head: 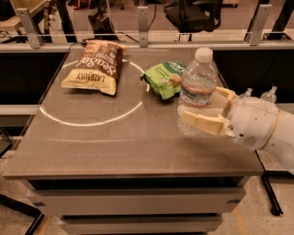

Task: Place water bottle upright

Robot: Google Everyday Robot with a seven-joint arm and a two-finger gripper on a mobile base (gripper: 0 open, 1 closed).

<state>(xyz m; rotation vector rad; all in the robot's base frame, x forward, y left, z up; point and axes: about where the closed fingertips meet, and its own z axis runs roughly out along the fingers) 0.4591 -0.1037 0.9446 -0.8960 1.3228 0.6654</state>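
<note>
office lab, table [115, 151], glass partition [82, 20], desk chair [186, 13], gripper [200, 110] clasping water bottle [198, 85] over table

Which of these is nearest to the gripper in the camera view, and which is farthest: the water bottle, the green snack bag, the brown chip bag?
1. The water bottle: held in the gripper, at the right.
2. The green snack bag: behind it, toward the left.
3. The brown chip bag: far left.

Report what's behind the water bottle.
Behind the clear ribbed water bottle, held in the cream two-finger gripper at the grey table's right, lies a green snack bag; the bottle hides its right end.
</note>
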